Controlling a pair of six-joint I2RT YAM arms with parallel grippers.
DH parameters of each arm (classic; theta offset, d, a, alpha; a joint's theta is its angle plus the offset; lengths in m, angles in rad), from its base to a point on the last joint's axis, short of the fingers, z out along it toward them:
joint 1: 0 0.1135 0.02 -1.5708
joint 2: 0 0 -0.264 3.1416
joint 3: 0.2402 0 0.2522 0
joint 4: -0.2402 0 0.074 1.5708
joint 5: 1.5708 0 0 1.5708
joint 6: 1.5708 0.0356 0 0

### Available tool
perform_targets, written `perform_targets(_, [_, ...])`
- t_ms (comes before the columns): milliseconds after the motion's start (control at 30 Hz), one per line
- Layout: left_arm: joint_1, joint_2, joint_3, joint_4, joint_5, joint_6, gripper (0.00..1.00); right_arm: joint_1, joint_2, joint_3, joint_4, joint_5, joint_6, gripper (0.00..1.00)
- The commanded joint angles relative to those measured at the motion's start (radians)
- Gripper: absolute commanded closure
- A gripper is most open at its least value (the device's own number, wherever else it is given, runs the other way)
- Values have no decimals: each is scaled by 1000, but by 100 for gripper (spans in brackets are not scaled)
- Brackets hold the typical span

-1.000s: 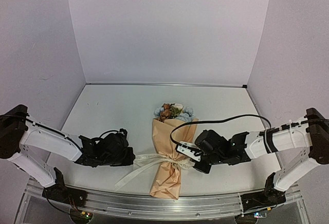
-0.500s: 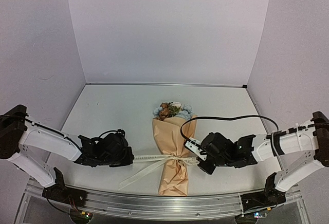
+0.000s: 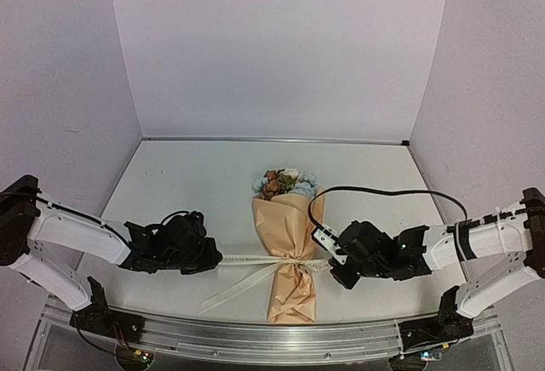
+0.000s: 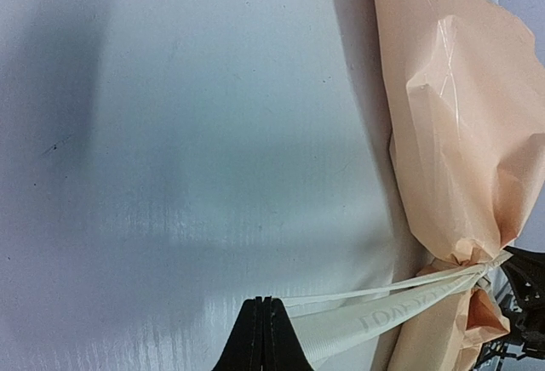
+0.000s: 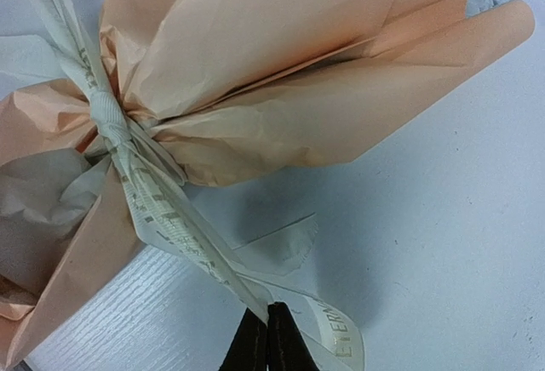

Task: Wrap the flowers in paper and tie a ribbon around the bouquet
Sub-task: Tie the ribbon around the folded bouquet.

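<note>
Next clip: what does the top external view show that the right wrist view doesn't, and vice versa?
Only top external: the left gripper shut on the left end of the long cream-white fabric ribbon, and the pink and brown flower heads. Only right wrist: the ribbon's tight knot and its printed lettering. Both: the slim tan kraft-paper bouquet, cinched by the ribbon, with the right gripper shut on the ribbon's other end.

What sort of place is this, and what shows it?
Probably a robot test booth: lilac walls close in a white table, and the left arm and right arm are bolted to a metal rail at its near edge.
</note>
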Motion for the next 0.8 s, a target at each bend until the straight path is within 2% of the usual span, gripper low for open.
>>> perform_targets(0, [43,-35,-55,-121,-65,-6,100,-36,-42,-47,-125,114,58,100])
perform_targets(367, [75,-66,-88,-119,-45,-20,100,-38,-84,-56,-206,112,93,100])
perform_targets(500, [76,-65,-76,-94,-17,27,100,-31,-102,27,-348,-99,122,100])
perform_targets(567, [76,-52,-61,-76,5,59,100,-8,-78,93,-432,-160,133,100])
perform_targets(633, [76,-33,-41,-53,29,99,100,11,-49,137,-448,-206,151,99])
perform_targets(767, [76,-5,9,-53,48,168,100,24,6,200,-462,-305,200,82])
